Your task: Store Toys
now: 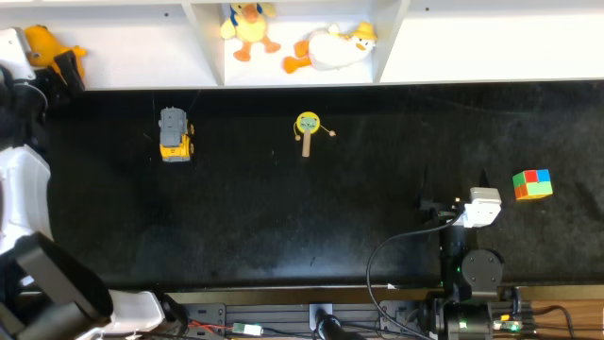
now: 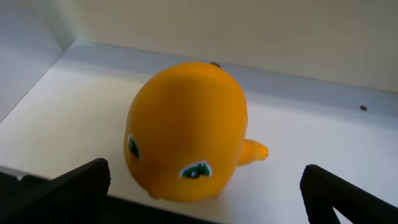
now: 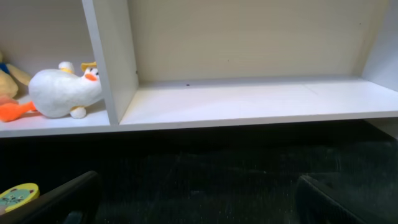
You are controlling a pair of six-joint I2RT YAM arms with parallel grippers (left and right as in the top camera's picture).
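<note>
A round orange toy (image 2: 186, 127) with painted eyes sits on the floor of the white shelf's left compartment (image 2: 323, 134); from above, the orange toy (image 1: 41, 42) is at the far left. My left gripper (image 2: 205, 202) is open, one finger on each side of the toy's near end and clear of it. On the black mat lie a yellow and grey truck (image 1: 175, 134), a yellow rattle drum (image 1: 308, 127) and a multicoloured cube (image 1: 531, 184). My right gripper (image 3: 199, 208) is open and holds nothing, well above the mat facing the shelf's right compartment (image 3: 249, 102).
The middle compartment holds a yellow plush duck (image 1: 247, 24) and a white plush duck (image 1: 332, 47), the white duck (image 3: 62, 93) also seen beside the divider (image 3: 109, 62). The right arm (image 1: 477, 210) stands left of the cube. Cables run along the front edge.
</note>
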